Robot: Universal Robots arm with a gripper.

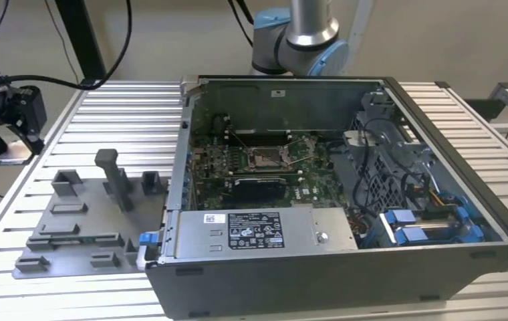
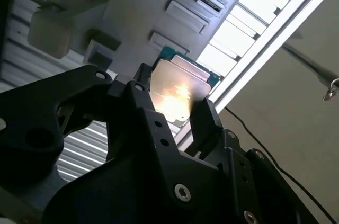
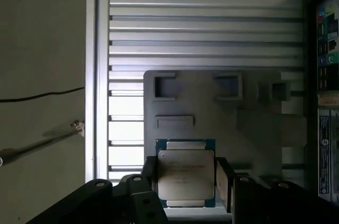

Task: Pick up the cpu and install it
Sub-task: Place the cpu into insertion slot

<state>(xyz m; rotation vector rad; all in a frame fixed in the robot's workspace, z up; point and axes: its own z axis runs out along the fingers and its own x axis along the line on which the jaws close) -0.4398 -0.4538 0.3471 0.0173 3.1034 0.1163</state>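
Observation:
The cpu [image 3: 185, 177], a flat square chip with a pale metal top and a thin green rim, sits between the black fingers of my gripper [image 3: 186, 180], which is shut on it. One finger [image 3: 150, 172] presses each of two opposite edges. In the second wrist view the cpu [image 2: 177, 90] glints with light in the same gripper [image 2: 172, 102]. In the exterior view the gripper [image 1: 24, 117] hangs in the air at the exterior view's far left, above the table's edge. It is well away from the dark socket frame [image 1: 263, 158] on the motherboard.
An open computer case [image 1: 343, 267] lies on the slatted metal table [image 1: 111, 114], with a power supply [image 1: 263, 231] and blue-tabbed drive bays [image 1: 424, 224] inside. A grey fixture plate [image 1: 85, 221] with upright blocks sits to the case's left in the exterior view. The fixture plate [image 3: 212, 107] lies below the held chip.

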